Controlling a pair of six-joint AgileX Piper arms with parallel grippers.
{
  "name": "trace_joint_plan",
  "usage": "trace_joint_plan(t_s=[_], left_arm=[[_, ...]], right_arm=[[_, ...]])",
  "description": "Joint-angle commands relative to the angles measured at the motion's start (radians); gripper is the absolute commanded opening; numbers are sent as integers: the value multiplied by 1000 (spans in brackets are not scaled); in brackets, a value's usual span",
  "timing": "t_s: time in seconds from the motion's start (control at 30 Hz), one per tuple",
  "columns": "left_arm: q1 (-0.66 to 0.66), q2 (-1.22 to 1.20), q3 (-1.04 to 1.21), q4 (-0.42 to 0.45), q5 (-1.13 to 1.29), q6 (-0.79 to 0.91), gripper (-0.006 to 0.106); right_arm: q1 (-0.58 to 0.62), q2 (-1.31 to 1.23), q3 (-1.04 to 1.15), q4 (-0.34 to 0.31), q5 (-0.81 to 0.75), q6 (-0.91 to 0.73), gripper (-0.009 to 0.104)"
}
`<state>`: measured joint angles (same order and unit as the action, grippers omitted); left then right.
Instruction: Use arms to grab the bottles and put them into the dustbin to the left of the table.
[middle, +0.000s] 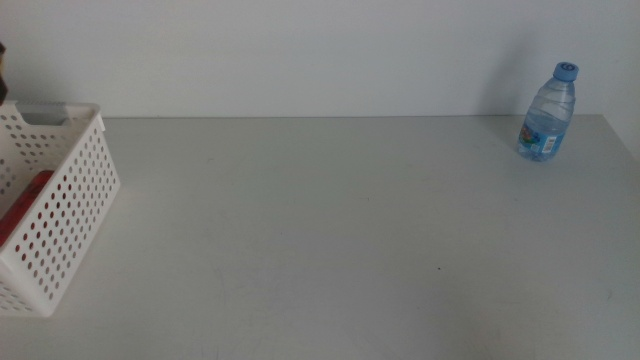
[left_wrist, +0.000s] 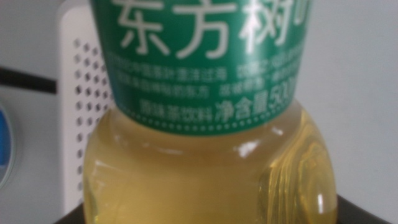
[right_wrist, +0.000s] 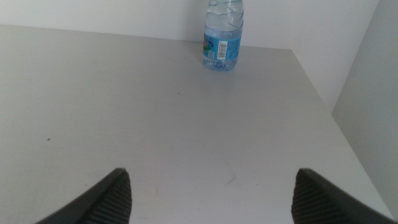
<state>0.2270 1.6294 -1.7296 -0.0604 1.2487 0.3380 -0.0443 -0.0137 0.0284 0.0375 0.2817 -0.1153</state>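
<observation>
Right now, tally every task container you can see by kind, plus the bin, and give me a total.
Water bottle: 1, standing at the table's far right corner.
Tea bottle: 1, filling the left wrist view, close against the left gripper.
Red can: 1, inside the basket.
White basket: 1.
Total: 4.

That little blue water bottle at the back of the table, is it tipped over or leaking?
No. The small clear blue plastic water bottle stands upright, capped, on the light-grey tabletop near its far right corner; no liquid shows around it. Nothing looks odd.
</observation>
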Motion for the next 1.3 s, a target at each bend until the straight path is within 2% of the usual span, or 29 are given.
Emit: trace_joint_plan(t_s=[0.0,0.17,0.37,0.63,0.77,1.0,1.03,1.27], left_arm=[[44,-19,-41,2,-44,4,-2],[86,67,-41,-27,-39,-21,-2],[85,166,-41,-5,-43,-82,-2],[83,300,-41,-61,-10,-70,2],[83,330,-41,-76,-5,-38,23],[83,337,-42,-91,1,39,91],[83,335,-42,-91,6,39,94],[76,283,-44,-118,34,0,94]], right_arm=[[-6,-21,-9,-9,-78,-7,66],[-6,-21,-9,-9,-78,-7,66],[-6,-21,-9,-9,-78,-7,66],[-6,-21,-9,-9,-78,-7,66],[-6,-21,-9,-9,-78,-7,66],[-6,-21,-9,-9,-78,-7,66],[-6,-21,-9,-9,-78,-7,66],[-6,-21,-9,-9,-78,-7,66]])
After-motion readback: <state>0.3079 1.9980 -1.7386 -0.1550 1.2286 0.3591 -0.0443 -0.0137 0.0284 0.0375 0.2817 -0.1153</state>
